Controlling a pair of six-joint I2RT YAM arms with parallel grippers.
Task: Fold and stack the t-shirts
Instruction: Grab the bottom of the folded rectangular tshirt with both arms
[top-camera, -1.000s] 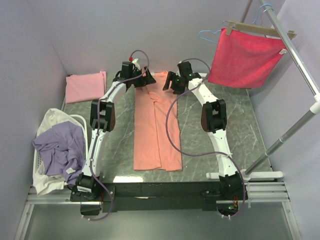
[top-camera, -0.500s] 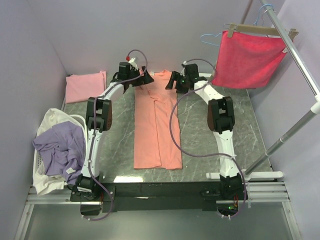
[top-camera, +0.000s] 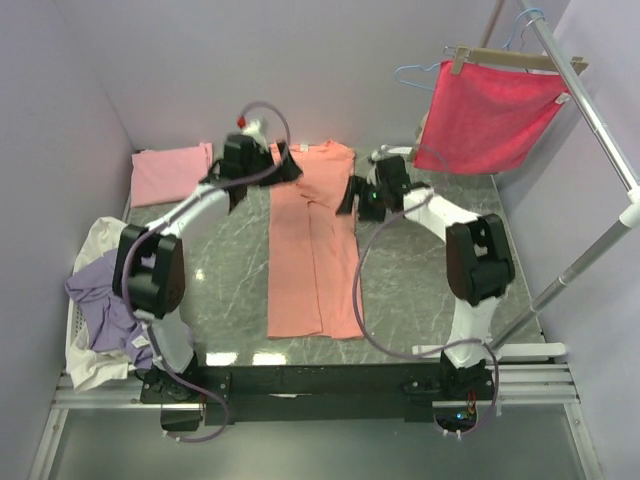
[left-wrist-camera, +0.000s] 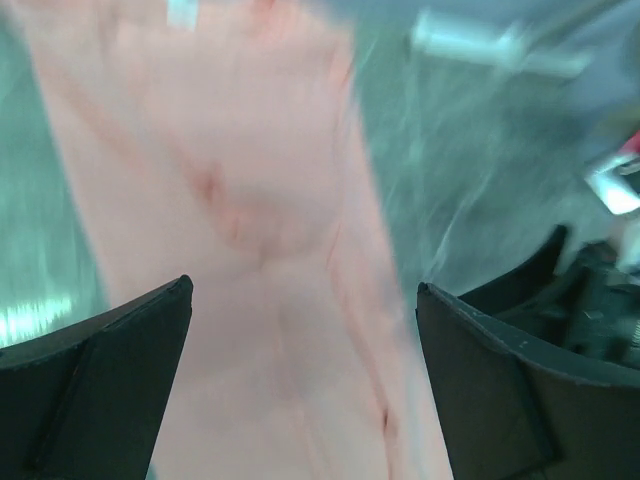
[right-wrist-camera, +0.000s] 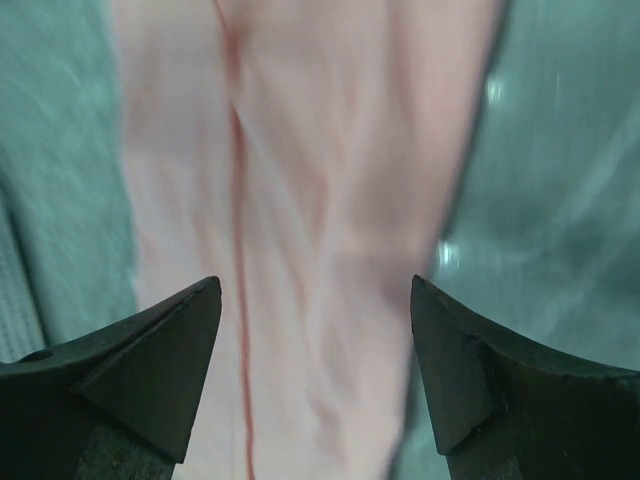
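Jaws spread wide, empty: left gripper and right gripper flank far end of salmon shirt, at 11 and 1. Shirt flat mid-table, long axis 12–6, neck toward 12. Grey-green marble table; lavender walls; wrist views blurred.

No legible text, brand, number or sign anywhere. Only three possible labels, none readable: a small white tag at the lower edge of the lavender t-shirt, too small to make out, another at the right edge of the hanging red shirt, and a pale tag near the top of the salmon-orange t-shirt in the left wrist view, lost in blur.
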